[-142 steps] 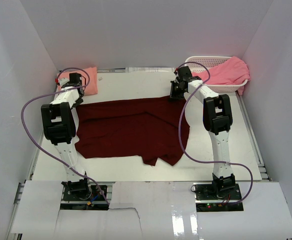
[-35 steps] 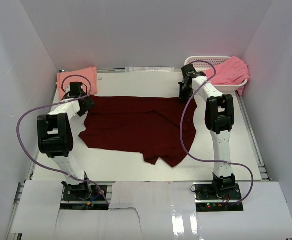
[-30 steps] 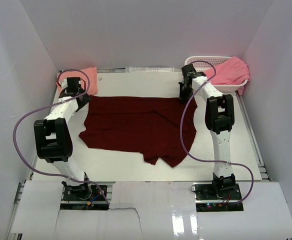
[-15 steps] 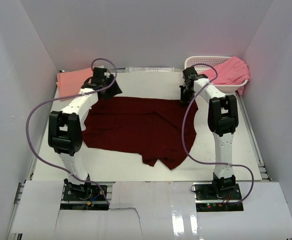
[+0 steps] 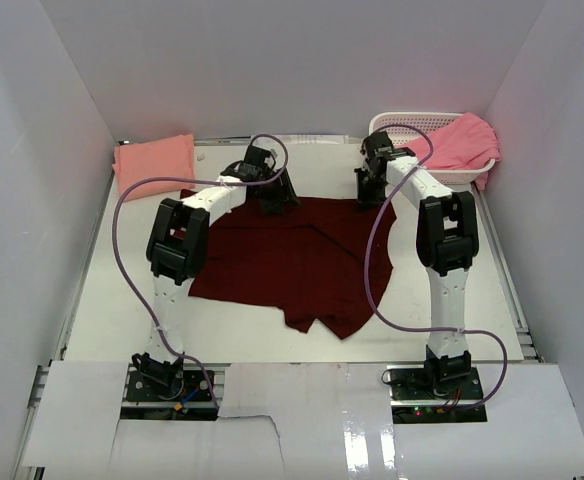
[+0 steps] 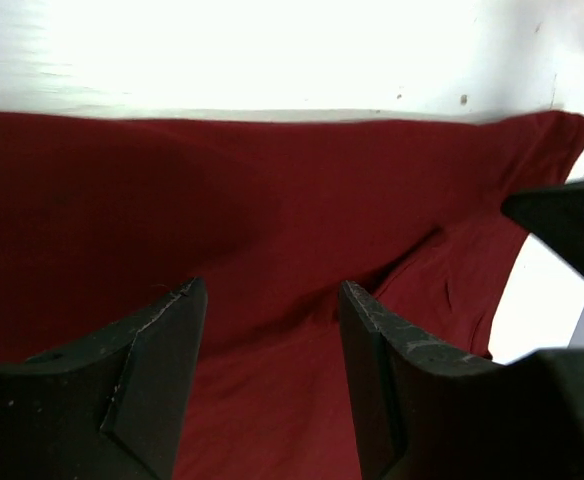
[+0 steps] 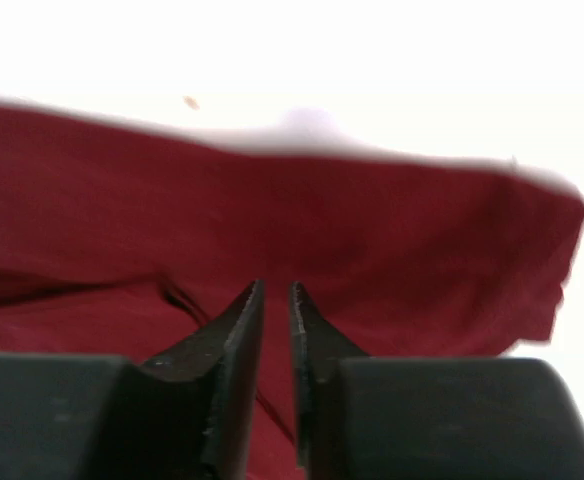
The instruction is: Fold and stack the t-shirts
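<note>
Left gripper [image 5: 272,190] has swung from the far-left corner to the middle of the far edge of the maroon t-shirt [image 5: 292,255]; the shirt's left side now sits further in from the left edge of the table [image 5: 122,300].

Maroon shirt lies spread flat mid-table. Its long axis runs left to right, its far edge is straight, and a loose lobe points toward the arm bases.

Left wrist view: left gripper [image 6: 272,290] has its fingers wide apart with nothing between them, and the cloth [image 6: 272,180] lies beneath and ahead.

Right gripper [image 5: 370,185] is at the shirt's far-right corner. Right wrist view: right gripper [image 7: 275,288] shows only a thin slit between its fingers, over the cloth [image 7: 272,200]. The view is blurred, so contact between tips and cloth is uncertain.

Salmon t-shirt [image 5: 154,160] lies folded at far left. Pink t-shirt [image 5: 457,140] drapes over the white basket [image 5: 402,122].
</note>
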Available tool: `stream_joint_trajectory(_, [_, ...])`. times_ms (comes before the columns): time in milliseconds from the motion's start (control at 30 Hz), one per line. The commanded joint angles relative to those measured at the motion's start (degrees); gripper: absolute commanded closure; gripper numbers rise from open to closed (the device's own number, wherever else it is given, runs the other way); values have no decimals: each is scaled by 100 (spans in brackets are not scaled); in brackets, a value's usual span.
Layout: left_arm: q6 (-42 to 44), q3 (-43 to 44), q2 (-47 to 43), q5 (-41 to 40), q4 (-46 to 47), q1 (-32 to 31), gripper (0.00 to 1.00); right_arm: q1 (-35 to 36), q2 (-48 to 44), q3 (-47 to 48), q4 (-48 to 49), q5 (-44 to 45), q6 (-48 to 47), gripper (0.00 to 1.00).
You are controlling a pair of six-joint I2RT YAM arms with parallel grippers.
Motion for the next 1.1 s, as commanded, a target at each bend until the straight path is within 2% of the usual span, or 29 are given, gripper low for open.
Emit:
stream_joint_trajectory(0, [-134, 280, -9, 315, 103, -158, 34, -2, 220, 706, -33, -572, -177, 76])
stream_joint_trajectory(33, [-161, 280, 61, 351, 129, -167, 34, 7, 246, 768, -77, -750, -177, 63])
stream_joint_trajectory(100, [-222, 297, 97, 412, 191, -237, 34, 7, 159, 568, 9, -1232, -177, 48])
stream_joint_trajectory(233, [-371, 455, 194, 412, 235, -360, 34, 7, -210, -222, 519, -1586, -177, 40])
stream_joint_trajectory(600, [-495, 491, 317, 457, 261, -448, 34, 7, -44, -567, 748, -2544, -221, 46])
stream_joint_trajectory(1067, [-548, 385, 466, 544, 235, -440, 33, 7, -202, -594, 775, -2659, -265, 51])
